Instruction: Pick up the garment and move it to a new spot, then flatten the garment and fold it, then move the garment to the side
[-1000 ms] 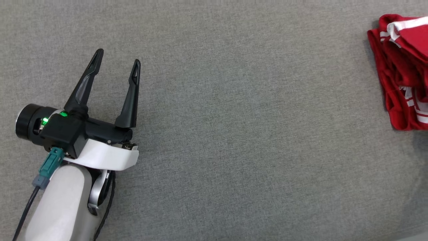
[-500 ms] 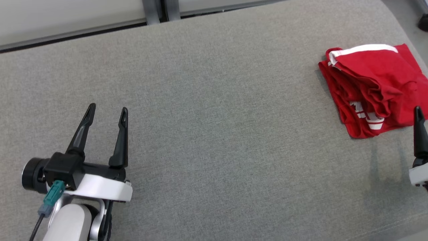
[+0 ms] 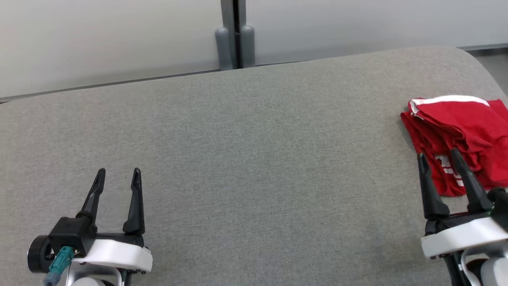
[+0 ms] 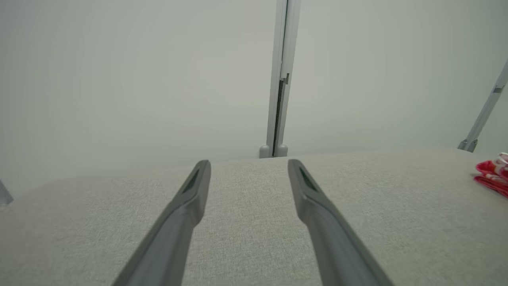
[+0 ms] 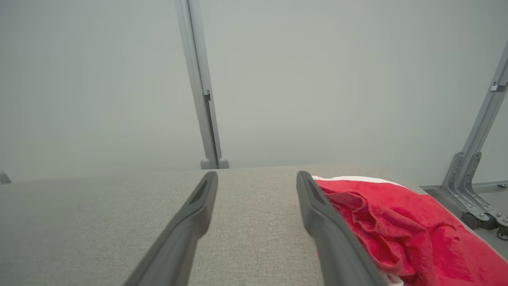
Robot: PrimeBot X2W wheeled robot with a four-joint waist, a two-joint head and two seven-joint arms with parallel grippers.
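The red garment point(image 3: 460, 131) with white trim lies folded in a bundle at the right edge of the grey padded table point(image 3: 254, 159). It shows red beside the right finger in the right wrist view point(image 5: 397, 226) and as a small red patch at the far right of the left wrist view point(image 4: 492, 176). My right gripper point(image 3: 436, 157) stands open at the lower right, its fingertips over the garment's near left corner, nothing between them point(image 5: 257, 176). Open and empty too, my left gripper point(image 3: 118, 174) rests low at the lower left point(image 4: 248, 165), far from the garment.
Pale wall panels with a grey vertical post point(image 3: 234, 35) run behind the table's far edge. A grey metal frame leg on casters point(image 5: 476, 190) stands on the floor past the table's right end. The table's right corner is rounded.
The head camera has tilted up, so the far edge and wall came into view. The right gripper has come in at the lower right, by the garment.
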